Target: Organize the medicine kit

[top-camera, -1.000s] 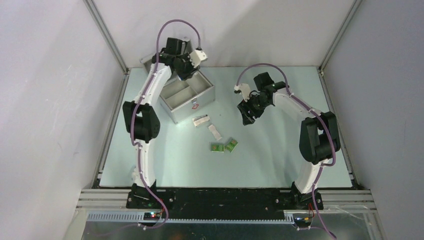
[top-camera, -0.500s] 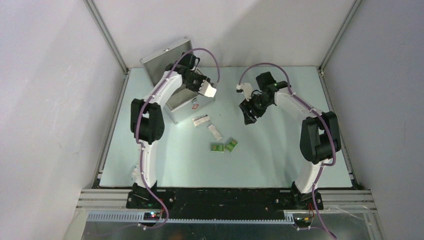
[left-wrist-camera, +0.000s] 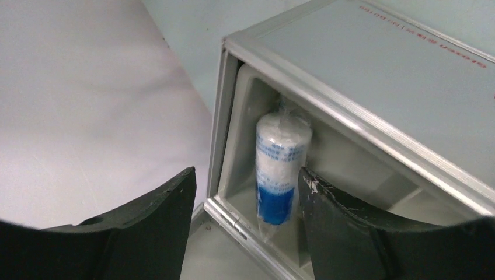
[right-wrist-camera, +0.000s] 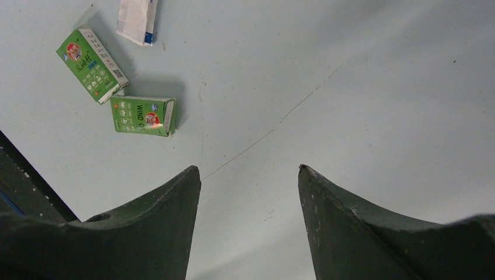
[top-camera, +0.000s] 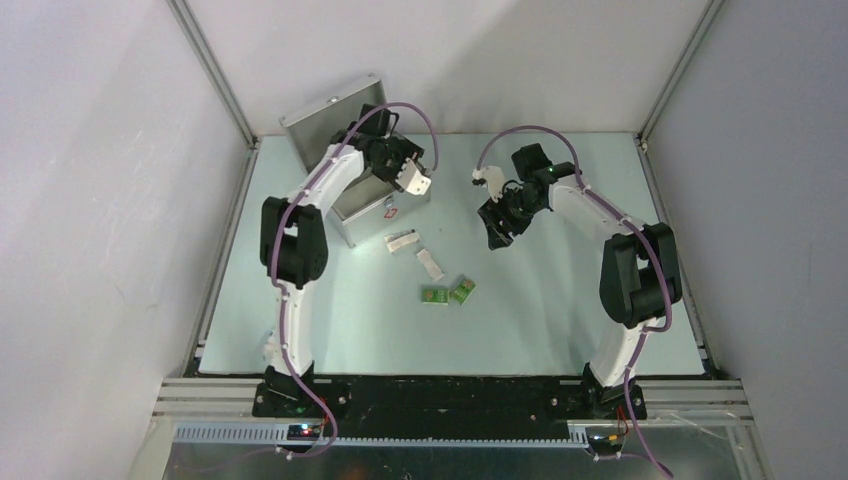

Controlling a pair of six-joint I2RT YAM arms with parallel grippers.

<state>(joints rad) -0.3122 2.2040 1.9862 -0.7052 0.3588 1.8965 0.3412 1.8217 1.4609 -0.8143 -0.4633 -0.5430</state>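
Observation:
The medicine kit [top-camera: 365,222] is a silver case at the back left of the table, and its lid [top-camera: 330,112] stands open behind it. My left gripper [top-camera: 396,172] hangs over the open case, open and empty. In the left wrist view my left gripper [left-wrist-camera: 245,170] frames a wrapped white and blue bandage roll [left-wrist-camera: 280,169] lying in a grey compartment beside the hinge. A silver panel of the kit [left-wrist-camera: 379,70] with red print fills the upper right. My right gripper [top-camera: 495,238] is open and empty above the table; it also shows in the right wrist view [right-wrist-camera: 250,169].
Loose on the table in front of the case lie a white packet [top-camera: 402,241], a white sachet [top-camera: 430,264] and two green boxes [top-camera: 433,295] [top-camera: 462,290]. The right wrist view shows the green boxes [right-wrist-camera: 93,65] [right-wrist-camera: 143,115] and the sachet [right-wrist-camera: 137,20]. Walls enclose the table.
My left arm has swung down from above the lid to over the open case, covering its compartments. The lid now shows behind it. The right arm has not moved.

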